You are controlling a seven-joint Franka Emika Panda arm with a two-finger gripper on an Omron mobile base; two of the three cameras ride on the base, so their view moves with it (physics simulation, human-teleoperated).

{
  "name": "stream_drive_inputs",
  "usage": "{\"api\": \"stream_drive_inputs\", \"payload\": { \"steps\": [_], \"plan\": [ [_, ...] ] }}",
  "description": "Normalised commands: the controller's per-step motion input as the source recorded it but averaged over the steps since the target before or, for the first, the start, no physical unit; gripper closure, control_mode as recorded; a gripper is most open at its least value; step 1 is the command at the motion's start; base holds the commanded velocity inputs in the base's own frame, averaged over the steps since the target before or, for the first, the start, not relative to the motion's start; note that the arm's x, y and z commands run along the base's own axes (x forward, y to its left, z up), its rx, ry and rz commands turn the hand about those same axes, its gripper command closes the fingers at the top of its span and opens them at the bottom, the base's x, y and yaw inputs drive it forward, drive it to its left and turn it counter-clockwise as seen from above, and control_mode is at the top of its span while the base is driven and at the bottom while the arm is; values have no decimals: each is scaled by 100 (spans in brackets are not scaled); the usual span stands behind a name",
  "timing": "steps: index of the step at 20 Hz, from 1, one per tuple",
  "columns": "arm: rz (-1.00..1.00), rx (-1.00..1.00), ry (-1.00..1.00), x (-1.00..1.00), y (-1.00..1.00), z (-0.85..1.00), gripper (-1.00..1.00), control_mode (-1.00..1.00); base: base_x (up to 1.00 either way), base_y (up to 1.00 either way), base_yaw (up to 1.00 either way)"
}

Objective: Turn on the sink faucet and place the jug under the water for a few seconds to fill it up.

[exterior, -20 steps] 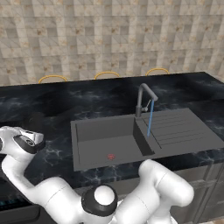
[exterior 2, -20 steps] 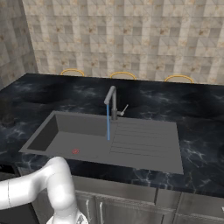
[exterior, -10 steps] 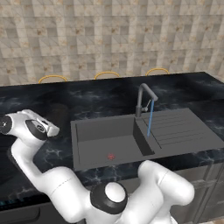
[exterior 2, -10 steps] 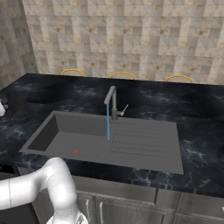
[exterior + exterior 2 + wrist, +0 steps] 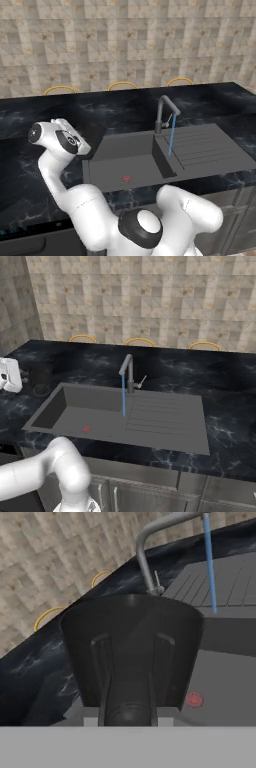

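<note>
The jug, a dark, nearly black vessel, sits close in front of the hand view. My gripper is shut on it, and its fingers show against the jug's wall. From the right base view the jug hangs over the counter just left of the sink, with the gripper on its left side. The hand and gripper stand left of the sink. The sink faucet runs a thin blue stream of water.
A ribbed drainboard lies right of the basin. The red drain mark shows on the basin floor. Black marble counter surrounds the sink, and a tiled wall rises behind it. My white arm crosses the near left.
The arm has swung right and forward from the far left toward the sink, carrying the jug. The water has kept running throughout.
</note>
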Motion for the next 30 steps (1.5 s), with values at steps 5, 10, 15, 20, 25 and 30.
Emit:
{"api": "stream_drive_inputs", "payload": {
  "steps": [5,10,15,20,25,30],
  "plan": [
    [-9,8,0,0,-100,0,100,-100,0,0,0],
    [-8,7,1,0,-100,0,100,-100,0,0,0],
    [-5,6,3,0,-100,0,100,-100,0,0,0],
    [-5,1,0,0,-100,0,100,-100,0,0,0],
    [0,0,0,0,-25,-5,100,-100,0,0,0],
    [0,0,0,0,0,-6,100,-100,0,0,0]
  ]
}}
